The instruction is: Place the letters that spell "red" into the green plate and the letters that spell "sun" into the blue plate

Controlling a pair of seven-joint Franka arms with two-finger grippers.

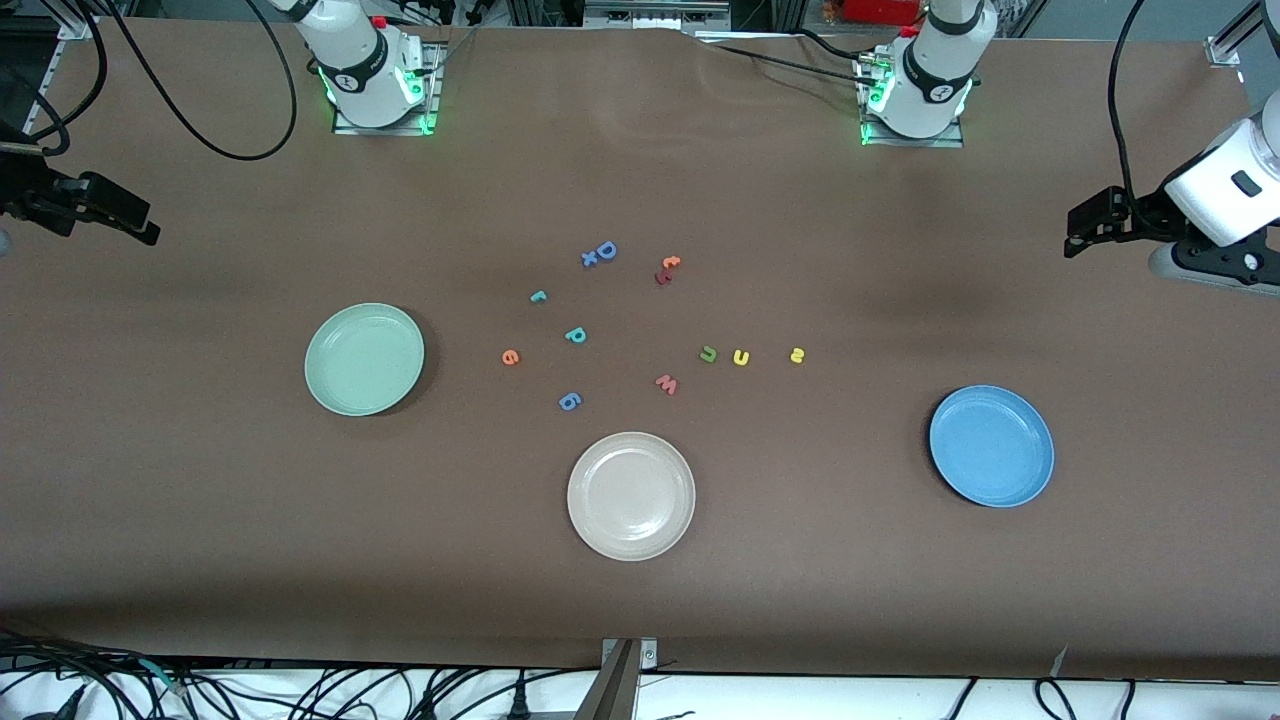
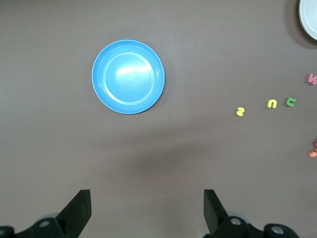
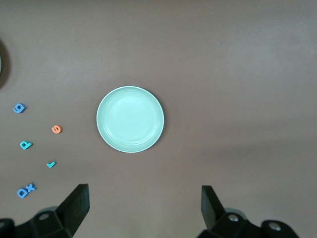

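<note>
Letters loose mid-table: r, d, e toward the green plate; green u, yellow n, s in a row toward the blue plate — both plates bare; left gripper and right gripper wait at the table ends, level, jaws wide, holding nothing.

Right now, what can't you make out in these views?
- Dark red letter below the orange t, front view: too small to read, touching the t.
- Cream plate, left wrist view: cut off by the frame edge.
- Pink w, left wrist view: clipped at the edge.
- Yellow arch and green arch: which is u or n can't be told.
</note>
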